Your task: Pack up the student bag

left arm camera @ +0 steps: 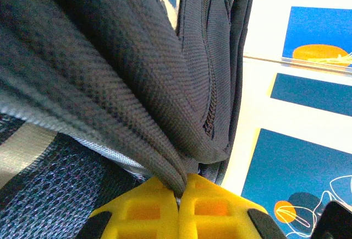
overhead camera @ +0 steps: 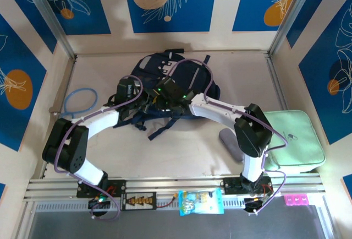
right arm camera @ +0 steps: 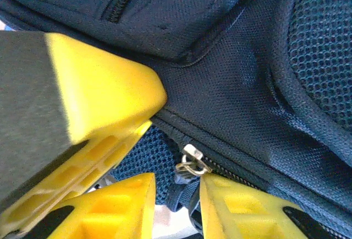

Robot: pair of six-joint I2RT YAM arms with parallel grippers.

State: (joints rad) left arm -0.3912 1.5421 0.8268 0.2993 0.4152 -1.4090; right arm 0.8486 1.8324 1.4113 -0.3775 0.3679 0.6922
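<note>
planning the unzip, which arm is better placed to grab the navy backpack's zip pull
Likely right: the right claw is open with the silver metal zip pull at its tips; the left claw is shut on a fold of the dark navy fabric backpack.

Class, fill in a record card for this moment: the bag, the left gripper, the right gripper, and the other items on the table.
Bag: student bag, dark navy, lying towards the far side of the table
Left gripper: shut on a fold of the bag's fabric
Right gripper: fingers apart, zip pull at the gap between the tips, not clamped
Beside the bag: blue cable loop to the left, mint-green case to the right
</note>
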